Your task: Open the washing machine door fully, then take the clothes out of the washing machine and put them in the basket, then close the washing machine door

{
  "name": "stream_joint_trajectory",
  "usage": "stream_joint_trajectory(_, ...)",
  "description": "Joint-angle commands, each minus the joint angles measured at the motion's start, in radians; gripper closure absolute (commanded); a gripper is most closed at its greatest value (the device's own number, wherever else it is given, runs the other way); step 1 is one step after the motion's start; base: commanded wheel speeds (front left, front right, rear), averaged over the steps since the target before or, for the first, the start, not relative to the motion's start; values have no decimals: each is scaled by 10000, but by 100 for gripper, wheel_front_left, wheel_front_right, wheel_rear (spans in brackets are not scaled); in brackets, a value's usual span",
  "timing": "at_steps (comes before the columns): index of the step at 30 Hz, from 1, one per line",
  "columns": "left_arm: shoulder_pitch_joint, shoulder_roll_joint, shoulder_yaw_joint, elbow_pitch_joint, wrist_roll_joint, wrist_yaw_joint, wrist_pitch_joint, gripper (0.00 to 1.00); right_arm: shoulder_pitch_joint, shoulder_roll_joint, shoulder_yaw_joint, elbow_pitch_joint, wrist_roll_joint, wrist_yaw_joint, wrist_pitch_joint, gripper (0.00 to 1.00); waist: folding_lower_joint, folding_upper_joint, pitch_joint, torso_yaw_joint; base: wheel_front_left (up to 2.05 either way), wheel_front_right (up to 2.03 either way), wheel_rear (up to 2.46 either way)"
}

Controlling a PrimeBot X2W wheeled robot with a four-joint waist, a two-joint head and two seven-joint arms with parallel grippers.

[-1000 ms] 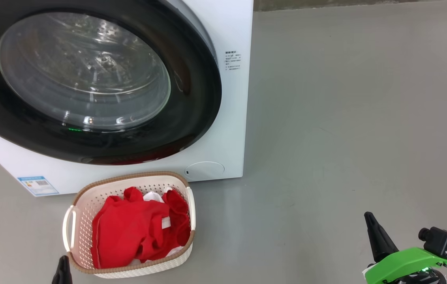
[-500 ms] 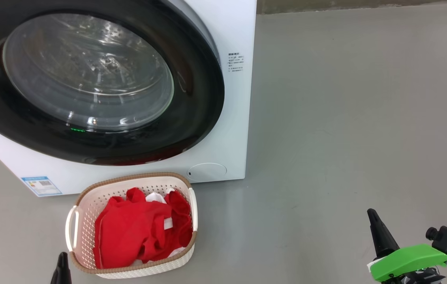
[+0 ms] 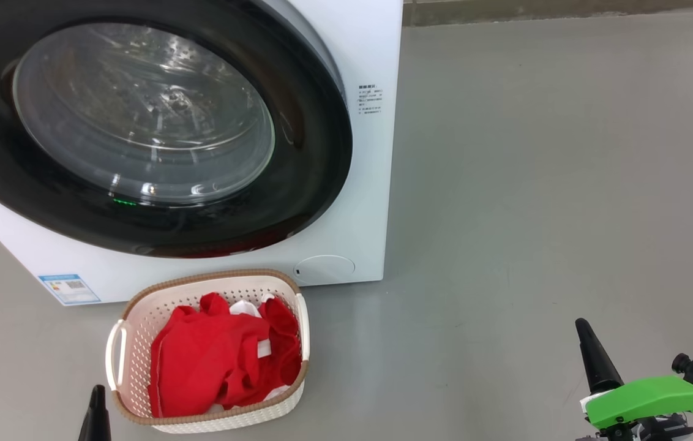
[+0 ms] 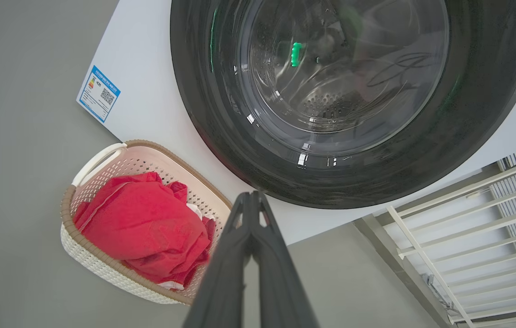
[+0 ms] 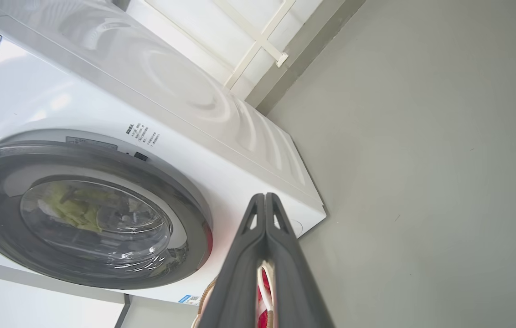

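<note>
The door sits shut against the front of the washer, its glass bulge facing straight out from that front toward the robot. Being round, it has no long axis to speak of. It looks stiff, glossy and probably slippery on the black rim, so I'd expect a push flat on the rim to serve better than a pinch. Which side carries the hinge I cannot tell. The basket stands on the floor just in front of the washer, below the door's lower edge and close to the round flap. Its two white handles lie on a line roughly along the washer's front, and whether that is its longer way I can't say. The clothes are heaped inside it, red with a bit of white trim showing on the side nearer the washer. They look soft, light and limp, with no clear axis, and a raised fold at the top of the heap would be the place to pinch. The left fingers are pressed together on nothing, low and just to the left of the basket. The right fingers are likewise clenched and empty, well off from the washer's right corner. With the door shut and the clothes in the basket, the job looks done.
</note>
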State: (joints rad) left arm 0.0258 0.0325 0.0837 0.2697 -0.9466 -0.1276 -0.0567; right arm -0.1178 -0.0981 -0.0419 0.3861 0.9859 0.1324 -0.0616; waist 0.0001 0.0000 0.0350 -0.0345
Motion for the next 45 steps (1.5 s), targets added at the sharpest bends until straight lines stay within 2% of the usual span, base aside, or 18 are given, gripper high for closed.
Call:
stream_joint_trajectory(1, -488, 162, 184, -221, -373, -17, 73, 100, -46, -16, 43, -330, 339, -7, 83, 100, -1, 0, -11, 13, 0, 0, 0)
stream_joint_trajectory(45, -1148, 174, 278, -242, -5219, -28, 1338, 100, 66, 368, -554, -1171, 4904, -15, 1380, 100, -1, 0, -251, 271, 0, 0, 0)
